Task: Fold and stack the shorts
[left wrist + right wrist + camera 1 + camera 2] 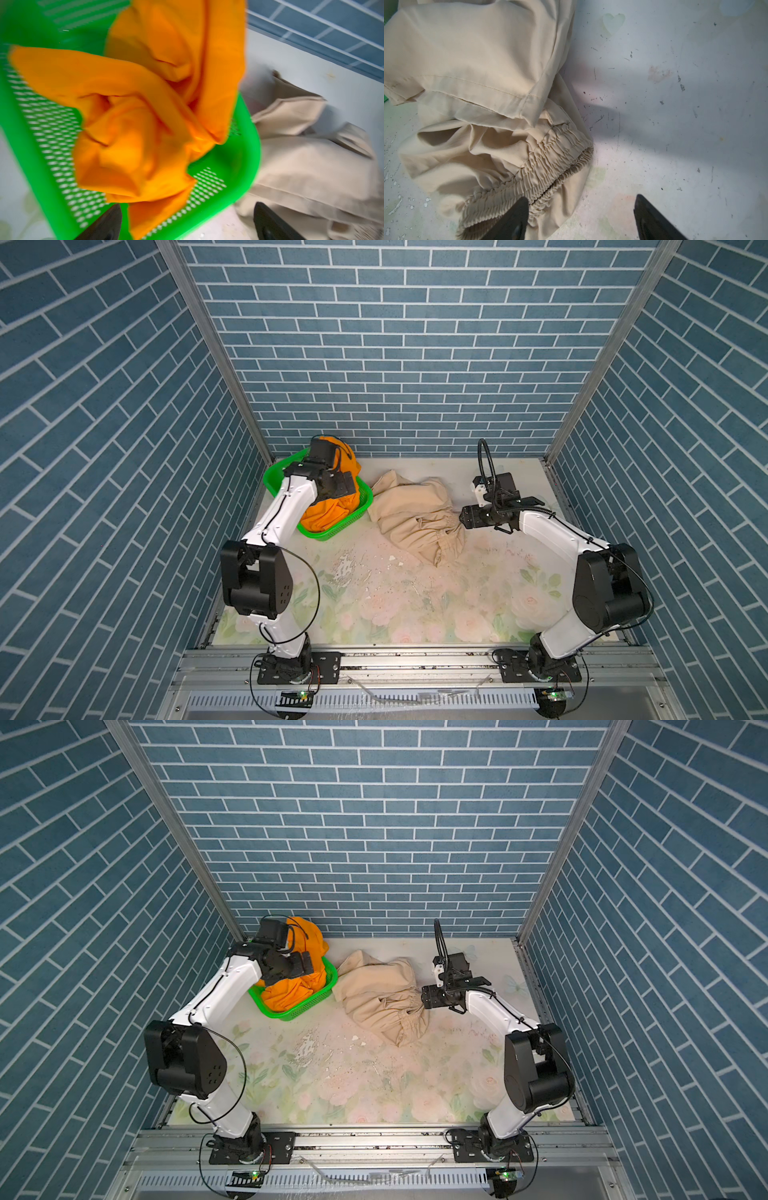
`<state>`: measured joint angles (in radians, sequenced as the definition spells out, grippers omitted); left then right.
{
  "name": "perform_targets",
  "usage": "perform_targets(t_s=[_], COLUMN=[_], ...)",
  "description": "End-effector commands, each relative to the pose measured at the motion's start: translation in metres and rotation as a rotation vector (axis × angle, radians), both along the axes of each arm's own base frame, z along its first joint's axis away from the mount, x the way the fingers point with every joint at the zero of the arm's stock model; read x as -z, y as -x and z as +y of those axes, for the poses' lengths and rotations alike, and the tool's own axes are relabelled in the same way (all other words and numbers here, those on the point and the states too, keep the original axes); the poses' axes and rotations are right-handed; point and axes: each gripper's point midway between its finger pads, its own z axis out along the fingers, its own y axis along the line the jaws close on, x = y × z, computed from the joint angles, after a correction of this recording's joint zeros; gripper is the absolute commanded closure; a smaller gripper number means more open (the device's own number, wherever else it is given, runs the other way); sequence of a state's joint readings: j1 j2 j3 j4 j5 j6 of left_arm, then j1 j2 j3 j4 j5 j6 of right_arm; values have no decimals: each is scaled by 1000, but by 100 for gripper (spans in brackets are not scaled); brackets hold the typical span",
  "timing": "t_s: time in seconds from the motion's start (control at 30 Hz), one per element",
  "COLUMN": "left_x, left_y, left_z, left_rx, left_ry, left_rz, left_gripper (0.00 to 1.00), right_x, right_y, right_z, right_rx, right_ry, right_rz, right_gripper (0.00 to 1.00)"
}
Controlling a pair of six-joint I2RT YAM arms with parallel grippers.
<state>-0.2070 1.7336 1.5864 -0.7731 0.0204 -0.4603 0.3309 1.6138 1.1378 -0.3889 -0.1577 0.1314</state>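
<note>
Over in the far left corner, the green basket (329, 536) sits close to the side wall, and the orange shorts (328, 514) are heaped inside it, bulging up past the far rim. The left gripper (345, 486) hangs right over that heap, and from the left wrist view its two dark fingers (108, 222) are spread wide, released, with nothing pinched between them. The picture there is smeared, so the cloth's folds are hard to read.

Just beside the basket's right-hand corner lie the beige shorts (411, 510), crumpled on the table (395, 605) near the back wall. I can't tell whether they touch the rim. Their gathered waistband (550, 158) faces the right side, and the right gripper (462, 517) is nosed up to that edge. Its jaws stand apart too. One finger (512, 220) lies over the waistband's pleats, the other over bare tabletop, and nothing is clamped. Contact I can't judge.

Room to move? A broad flowered stretch of table runs from both garments to the front rail, and more bare surface lies to the right of the beige pair, out to the side rail.
</note>
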Motion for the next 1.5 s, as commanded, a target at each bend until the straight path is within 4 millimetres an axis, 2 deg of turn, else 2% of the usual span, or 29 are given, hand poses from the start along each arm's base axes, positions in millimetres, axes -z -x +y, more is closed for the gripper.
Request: perform_targets(t_s=[0.0,0.13,0.3,0.4,0.5,0.67,0.83,1.0,1.1,1.3,1.47], left_x=[18,35,53,67,74,81,83,94,93,97,99], left_y=[-12,-33,-53,-50,-44,-24,6,38,61,103,125], left_z=[-25,-63,-104,-114,-110,-93,-57,-27,-7,35,65], left_rx=[5,58,126,139,134,126,112,89,70,-10,-87], left_ry=[50,97,123,117,94,19,-133,-185,-225,-212,-191], left_rz=[37,49,41,83,97,148,201,277,302,342,342], left_gripper=[0,0,0,0,0,0,0,0,0,0,0], right_x=[-18,-22,-19,-21,-23,-17,-15,-14,-13,-8,-7], right_y=[-5,-6,-4,-4,-4,-6,-5,-4,-3,0,2], right_z=[9,16,15,15,15,19,23,26,27,35,42], right_rx=[-7,-20,-22,-24,-24,-37,-48,-58,-63,-91,-104], right_ry=[-49,-70,-58,-58,-62,-67,-78,-78,-78,-76,-80], right_rz=[-38,-51,-46,-44,-52,-32,-27,-24,-22,-11,-6], right_gripper=[20,20,20,20,20,20,20,20,20,20,20])
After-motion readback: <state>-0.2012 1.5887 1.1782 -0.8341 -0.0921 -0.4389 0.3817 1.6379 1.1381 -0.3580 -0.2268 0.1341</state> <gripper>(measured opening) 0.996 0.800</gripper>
